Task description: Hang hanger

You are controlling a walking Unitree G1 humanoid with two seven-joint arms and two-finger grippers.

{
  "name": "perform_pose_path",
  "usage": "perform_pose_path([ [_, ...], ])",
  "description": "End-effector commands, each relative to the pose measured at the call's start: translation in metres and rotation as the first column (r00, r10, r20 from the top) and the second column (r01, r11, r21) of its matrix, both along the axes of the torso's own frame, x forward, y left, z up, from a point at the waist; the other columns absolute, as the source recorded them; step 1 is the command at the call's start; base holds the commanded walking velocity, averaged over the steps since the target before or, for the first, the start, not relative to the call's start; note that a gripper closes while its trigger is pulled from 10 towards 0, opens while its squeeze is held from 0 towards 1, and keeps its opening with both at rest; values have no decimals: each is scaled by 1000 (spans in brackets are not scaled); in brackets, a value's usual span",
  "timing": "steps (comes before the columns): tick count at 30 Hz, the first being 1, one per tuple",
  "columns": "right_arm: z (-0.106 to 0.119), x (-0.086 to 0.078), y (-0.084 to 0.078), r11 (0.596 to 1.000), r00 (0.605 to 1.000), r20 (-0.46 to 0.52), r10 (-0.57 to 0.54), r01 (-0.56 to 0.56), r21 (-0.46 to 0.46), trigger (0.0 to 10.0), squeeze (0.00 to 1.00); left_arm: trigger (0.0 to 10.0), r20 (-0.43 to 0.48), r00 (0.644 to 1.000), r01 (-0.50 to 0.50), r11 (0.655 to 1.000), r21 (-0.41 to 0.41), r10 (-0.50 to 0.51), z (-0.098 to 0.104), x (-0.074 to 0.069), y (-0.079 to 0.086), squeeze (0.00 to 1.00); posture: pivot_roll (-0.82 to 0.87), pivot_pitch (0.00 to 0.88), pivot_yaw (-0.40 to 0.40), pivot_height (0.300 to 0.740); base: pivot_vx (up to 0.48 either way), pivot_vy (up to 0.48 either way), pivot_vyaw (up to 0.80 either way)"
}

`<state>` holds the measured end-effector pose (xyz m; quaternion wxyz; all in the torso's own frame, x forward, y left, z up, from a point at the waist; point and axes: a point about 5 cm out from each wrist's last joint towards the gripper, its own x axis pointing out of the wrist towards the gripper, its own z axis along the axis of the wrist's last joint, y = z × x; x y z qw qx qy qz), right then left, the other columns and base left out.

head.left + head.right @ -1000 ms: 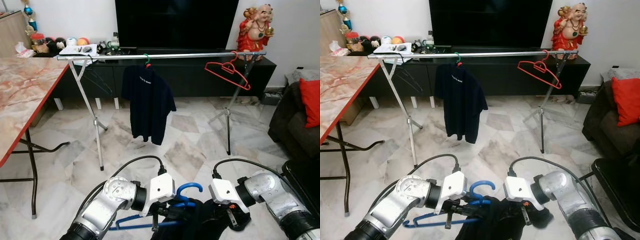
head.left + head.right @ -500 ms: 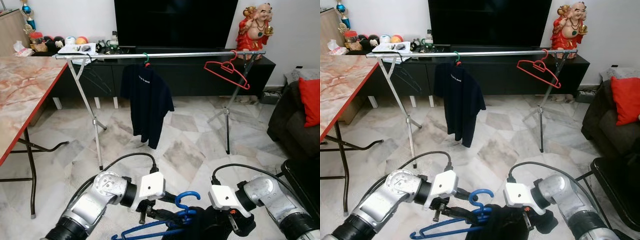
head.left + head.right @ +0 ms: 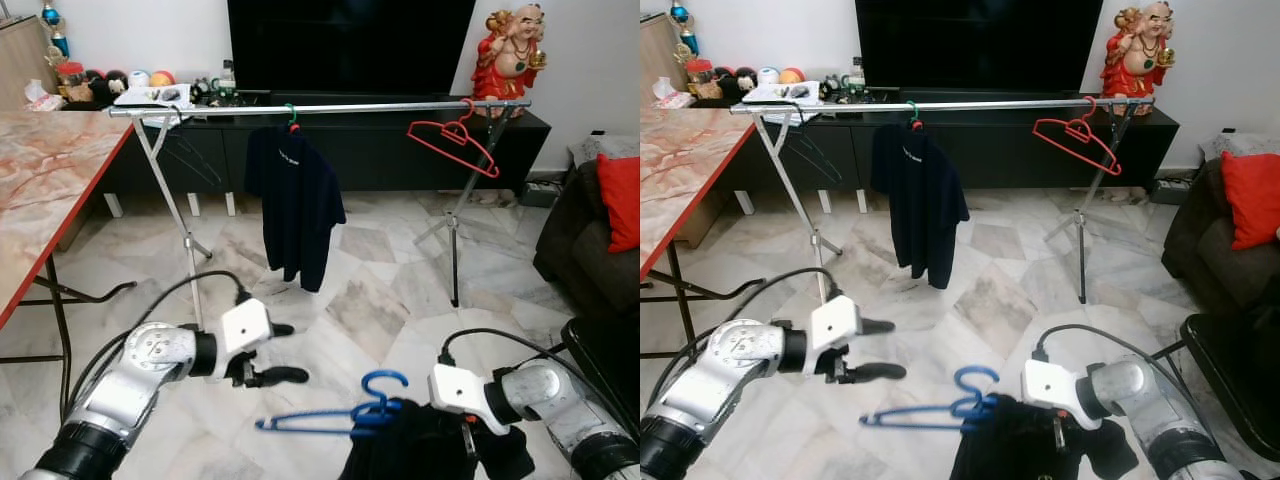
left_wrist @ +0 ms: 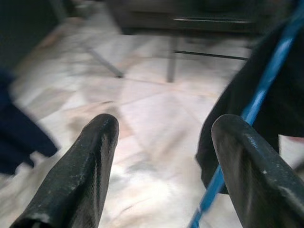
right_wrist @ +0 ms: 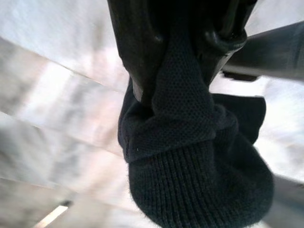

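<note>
A silver rail (image 3: 320, 107) crosses the room on two stands, before a dark TV cabinet (image 3: 380, 150). A navy shirt (image 3: 296, 215) hangs near its middle; a red hanger (image 3: 455, 148) hangs tilted near its right end. Low down, the left gripper (image 3: 284, 352) stands with fingers spread, holding nothing. To its right a blue hanger (image 3: 345, 412) juts from a black garment (image 3: 410, 455) — the right gripper (image 3: 468, 442) is sunk in that cloth. A marble-topped table (image 3: 45, 190) stands at left.

No text can be read. The dark shirt (image 3: 295, 205) hanging on the rail (image 3: 330, 108) bears a small pale line of print on its chest, too small to make out. No label, brand, number or sign can be made out on anything else.
</note>
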<state>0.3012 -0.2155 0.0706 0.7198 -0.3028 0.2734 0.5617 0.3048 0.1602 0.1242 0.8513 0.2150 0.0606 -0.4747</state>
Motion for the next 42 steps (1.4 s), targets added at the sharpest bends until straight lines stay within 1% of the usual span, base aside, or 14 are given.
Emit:
perform_pose_path([
  [1,15,15,-2,997,991,113,-73,72,11,0,0,10000,33,986,-161,987,-32,162,-8,7,9,380,59,43,-44,740,0,0,0],
  [2,17,18,-2,995,985,138,-101,101,11,0,0,10000,34,976,-214,976,-45,215,-11,9,12,20,55,43,-44,740,0,0,0],
  [3,19,23,-2,990,976,163,-142,143,10,0,0,10000,31,952,-302,952,-40,303,-18,13,19,0,55,43,-44,740,0,0,0],
  [5,24,31,0,980,960,200,-197,197,20,0,0,10000,22,914,-406,914,10,406,-33,14,29,0,52,42,-43,740,0,0,0],
  [7,29,36,4,977,953,218,-213,207,48,0,0,10000,25,896,-444,896,23,443,-43,12,30,0,52,39,-41,740,0,0,0],
  [10,35,39,10,979,949,240,-205,196,63,0,0,10000,2,907,-422,907,8,422,-50,7,22,0,48,38,-39,740,0,0,0],
  [12,47,48,19,980,937,288,-200,184,82,0,0,10000,-17,916,-402,916,4,402,-61,3,9,0,48,35,-37,740,0,0,0],
  [14,50,50,22,980,933,301,-198,181,85,0,0,10000,-20,915,-403,915,3,403,-63,3,6,0,48,35,-37,740,0,0,0],
  [18,65,56,37,981,923,339,-181,144,131,0,0,10000,-17,942,-334,940,76,336,-79,-3,-9,0,44,28,-35,740,0,0,0],
  [20,67,57,39,980,922,341,-182,141,140,0,0,10000,-20,944,-326,942,79,328,-81,-4,-12,0,44,28,-35,740,0,0,0],
  [21,73,59,45,981,918,357,-171,123,153,0,0,10000,-25,948,-314,946,78,316,-84,-6,-19,0,40,18,-31,740,0,0,0],
  [25,81,60,52,980,913,376,-159,100,171,0,0,10000,-19,951,-307,948,83,310,-88,-7,-26,0,40,18,-35,740,0,0,0],
  [29,96,65,65,973,900,401,-171,90,213,0,0,10000,34,942,-335,939,76,334,-87,-2,-35,0,37,23,-39,740,0,0,0],
  [42,116,61,90,963,893,423,-152,39,265,0,0,10000,96,940,-336,937,98,327,-87,4,-44,0,35,32,-42,740,0,0,0],
])
